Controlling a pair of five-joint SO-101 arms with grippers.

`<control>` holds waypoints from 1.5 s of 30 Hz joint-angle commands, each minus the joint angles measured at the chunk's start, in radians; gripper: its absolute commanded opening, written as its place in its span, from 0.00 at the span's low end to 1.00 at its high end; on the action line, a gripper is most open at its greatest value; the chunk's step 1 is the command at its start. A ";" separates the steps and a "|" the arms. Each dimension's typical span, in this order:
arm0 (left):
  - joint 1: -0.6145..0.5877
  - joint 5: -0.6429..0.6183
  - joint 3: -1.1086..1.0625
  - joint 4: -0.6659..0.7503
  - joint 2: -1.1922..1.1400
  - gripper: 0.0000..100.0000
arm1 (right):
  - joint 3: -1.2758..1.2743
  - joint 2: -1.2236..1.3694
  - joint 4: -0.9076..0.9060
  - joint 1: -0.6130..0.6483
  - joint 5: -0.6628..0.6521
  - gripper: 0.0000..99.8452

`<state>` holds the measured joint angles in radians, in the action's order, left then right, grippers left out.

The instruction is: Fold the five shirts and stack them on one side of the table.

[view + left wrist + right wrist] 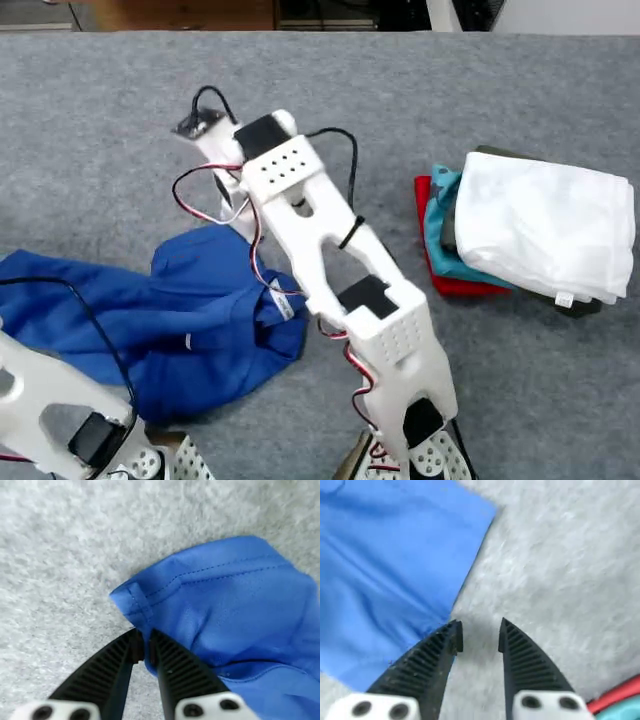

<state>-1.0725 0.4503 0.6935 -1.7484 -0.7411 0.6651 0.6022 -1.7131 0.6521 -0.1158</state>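
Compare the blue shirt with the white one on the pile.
The blue cloth shirt lies rumpled and spread out; the white cloth shirt is folded compact. The blue one lies directly on the table, its edge pinched by the left gripper; the white one tops a stack, untouched. Both are plain-coloured.

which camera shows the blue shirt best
The high view: it takes in nearly the whole blue shirt, rumpled on the grey table. The left wrist view gives a hemmed corner pinched in the left gripper; the right wrist view gives one flat edge beside the open right gripper.
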 commanded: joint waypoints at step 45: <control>0.009 0.000 -0.069 -0.011 0.067 0.02 | 0.677 0.624 -0.026 0.067 0.055 0.13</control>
<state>-1.0648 0.4503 0.6214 -1.7484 -0.7411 1.3341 1.2359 -1.7361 0.6920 -0.0176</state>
